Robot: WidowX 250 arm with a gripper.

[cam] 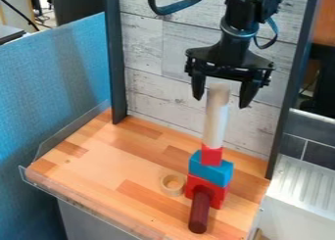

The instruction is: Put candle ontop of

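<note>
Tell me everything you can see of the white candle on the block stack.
The candle is a tall, slim, plain cylinder, whitish with a tan tinge toward its top; it looks smooth, and whether it is wax or painted wood I cannot tell. It stands roughly upright, its lower end on the small red block that tops the stack. The gripper is at its upper end, open jaws on either side with a visible gap at each, so only the block appears to touch it.
</note>
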